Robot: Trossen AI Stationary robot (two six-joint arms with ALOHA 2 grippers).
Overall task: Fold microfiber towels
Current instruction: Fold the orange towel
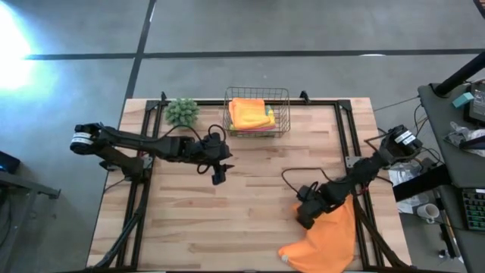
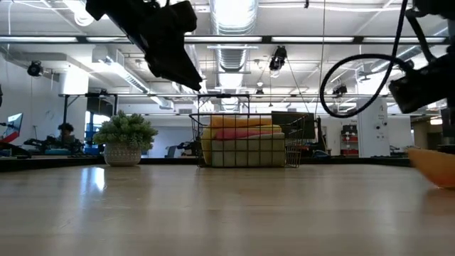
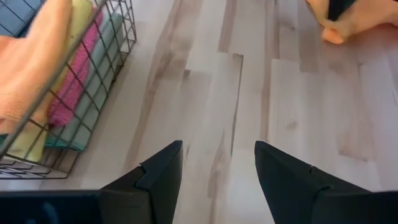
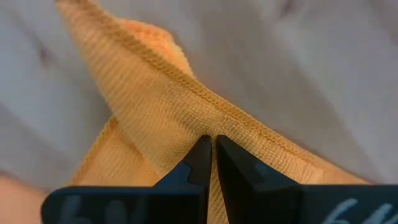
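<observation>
Orange towel (image 1: 326, 241) at lower right, pinched by the right pincer (image 4: 213, 149), remains unfolded; folded towels (image 1: 250, 114) fill the basket (image 1: 258, 92), the left pincer (image 3: 217, 171) idling apart.

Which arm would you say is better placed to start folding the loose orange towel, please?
The right. Its gripper is already shut on the orange towel at the table's near right corner. The left gripper hangs open over bare wood near the wire basket, well away from it.
</observation>
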